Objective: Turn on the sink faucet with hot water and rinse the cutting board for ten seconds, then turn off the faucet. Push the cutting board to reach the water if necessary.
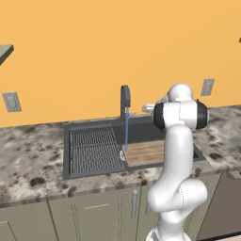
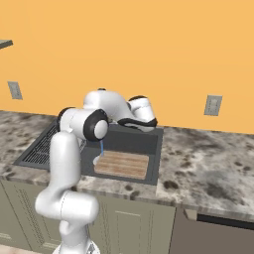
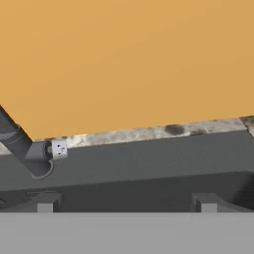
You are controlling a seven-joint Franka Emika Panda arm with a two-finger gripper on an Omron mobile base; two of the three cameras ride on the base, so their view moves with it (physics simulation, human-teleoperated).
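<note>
One thin stream of water (image 1: 126,133) is being poured from the sink faucet (image 1: 124,100) onto the cutting board (image 1: 146,152); the gripper (image 3: 126,203) is being held wide open, empty.

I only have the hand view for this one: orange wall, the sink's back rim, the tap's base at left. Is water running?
Observer: Yes. The left base view shows a thin blue stream of water falling from the sink faucet.
Operator: Does it reach the cutting board?
Observer: It lands at the left end of the cutting board, which lies flat in the sink.
Operator: Anything else in the basin?
Observer: A ridged drying rack sits to the board's left.
</note>
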